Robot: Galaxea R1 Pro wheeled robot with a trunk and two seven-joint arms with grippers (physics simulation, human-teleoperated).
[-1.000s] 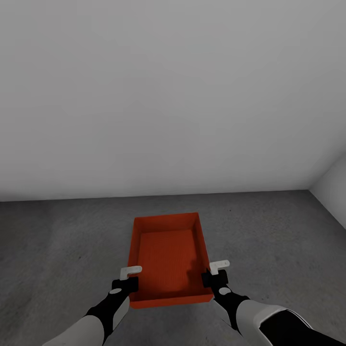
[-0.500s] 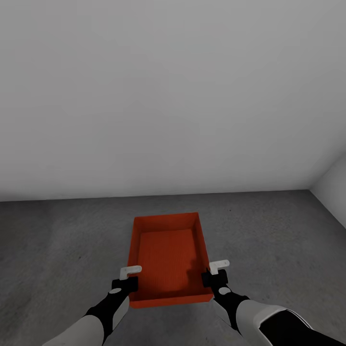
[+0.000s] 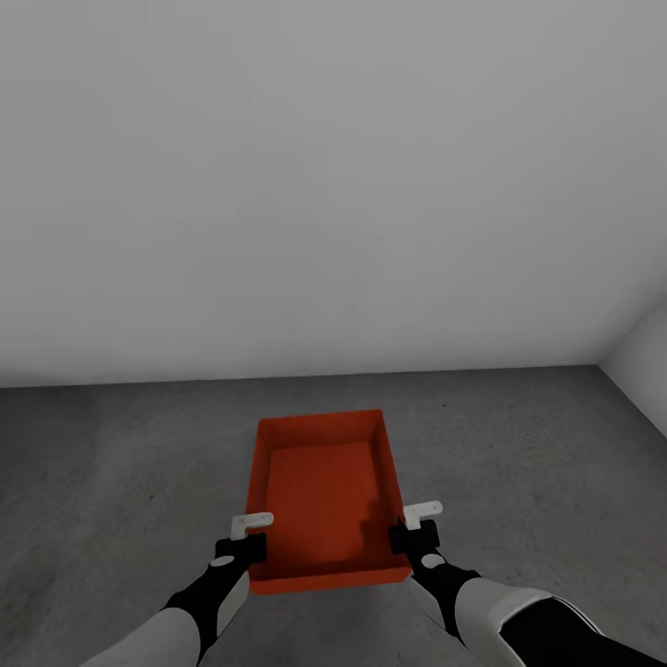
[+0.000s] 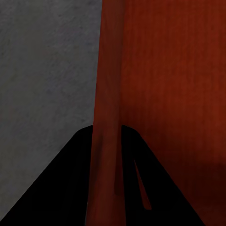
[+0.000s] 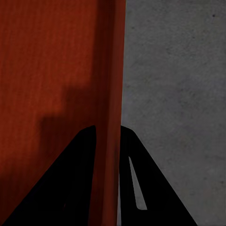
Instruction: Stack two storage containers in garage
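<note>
One red-orange storage container [image 3: 324,491], open-topped and empty, sits between my two arms over the dark grey concrete floor [image 3: 528,445] of the garage. My left gripper [image 3: 248,547] is shut on its left side wall [image 4: 108,84], one dark finger on each face. My right gripper [image 3: 406,535] is shut on the right side wall [image 5: 110,84] the same way. Both grips are near the container's close end. I cannot tell whether the container rests on the floor or hangs just above it.
A plain white wall [image 3: 324,185] stands a short way beyond the container. A second white wall [image 3: 644,361] meets it at the right, forming a corner. Bare concrete stretches to both sides of the container.
</note>
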